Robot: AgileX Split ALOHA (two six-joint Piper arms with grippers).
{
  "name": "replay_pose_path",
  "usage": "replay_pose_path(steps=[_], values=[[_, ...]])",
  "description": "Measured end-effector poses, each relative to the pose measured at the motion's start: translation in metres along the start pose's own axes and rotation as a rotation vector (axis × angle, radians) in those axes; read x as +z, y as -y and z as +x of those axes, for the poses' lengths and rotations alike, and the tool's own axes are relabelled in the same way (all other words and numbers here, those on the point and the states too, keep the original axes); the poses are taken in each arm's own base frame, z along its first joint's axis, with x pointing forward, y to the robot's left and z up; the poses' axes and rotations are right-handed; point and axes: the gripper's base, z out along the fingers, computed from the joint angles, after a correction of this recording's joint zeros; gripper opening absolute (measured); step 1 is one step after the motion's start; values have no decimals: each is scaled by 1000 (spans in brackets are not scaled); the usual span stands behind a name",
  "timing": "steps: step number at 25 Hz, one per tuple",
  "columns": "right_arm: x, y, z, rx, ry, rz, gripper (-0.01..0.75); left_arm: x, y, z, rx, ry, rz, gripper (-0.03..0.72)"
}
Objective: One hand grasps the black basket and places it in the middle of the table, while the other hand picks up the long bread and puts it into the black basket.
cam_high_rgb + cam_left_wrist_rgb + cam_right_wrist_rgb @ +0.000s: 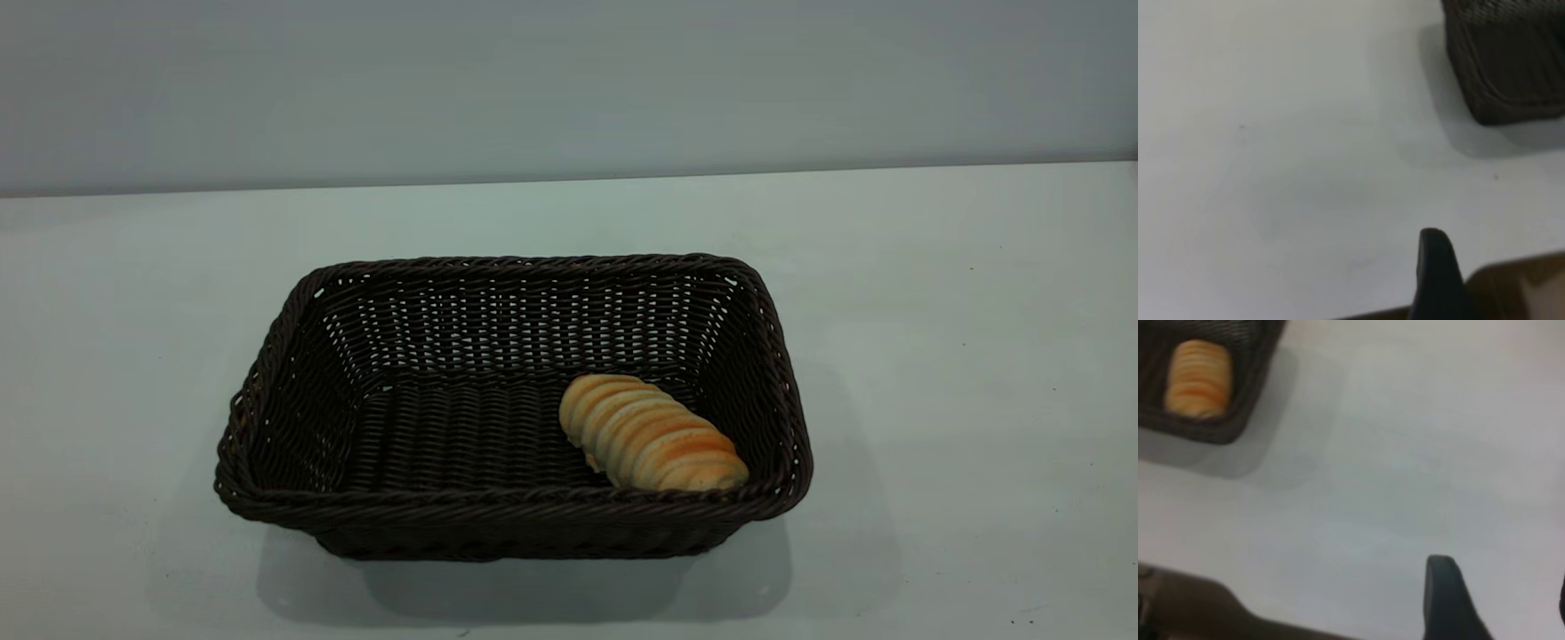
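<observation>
The black basket stands on the white table, about mid-table. The long bread lies inside it, at the basket's right front corner. Neither arm shows in the exterior view. In the left wrist view, one black finger of my left gripper hangs over bare table, with a basket corner farther off; no second finger sits beside it, so the jaws stand apart and empty. My right gripper is open and empty over bare table, away from the basket and the bread.
The table's edge and a brown area beyond it show near the left gripper and near the right gripper. A grey wall stands behind the table.
</observation>
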Motion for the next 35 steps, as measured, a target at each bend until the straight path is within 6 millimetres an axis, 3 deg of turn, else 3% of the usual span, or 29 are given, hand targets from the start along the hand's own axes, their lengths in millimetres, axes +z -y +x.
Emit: replay_pose_path(steps=[6, 35], values=[[0, 0, 0, 31, 0, 28, 382, -1, 1, 1, -55, 10, -67, 529], [0, -1, 0, 35, 0, 26, 382, -1, 1, 1, -57, 9, -70, 529]])
